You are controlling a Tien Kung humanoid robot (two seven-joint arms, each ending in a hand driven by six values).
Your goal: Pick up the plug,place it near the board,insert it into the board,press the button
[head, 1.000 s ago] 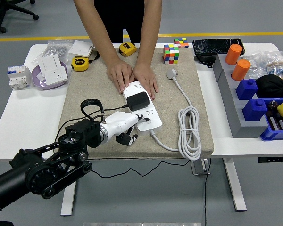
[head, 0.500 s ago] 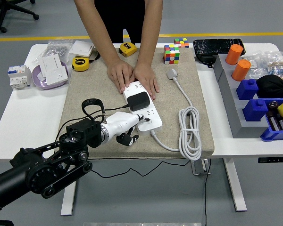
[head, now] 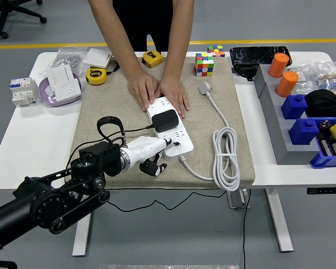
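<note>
Now glossy white robot hand (head: pixel 148 154) touches smooth rectangular board (head: pixel 171 129) near boxy black plug (head: pixel 164 120).

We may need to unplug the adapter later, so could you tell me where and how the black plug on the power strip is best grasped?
Grip the black plug by its two long side faces and come from straight above: it stands proud of the white power strip, so those faces are exposed. The person's hands crowd the strip's far end and the left hand its near end, so an approach along the strip looks blocked.
</note>
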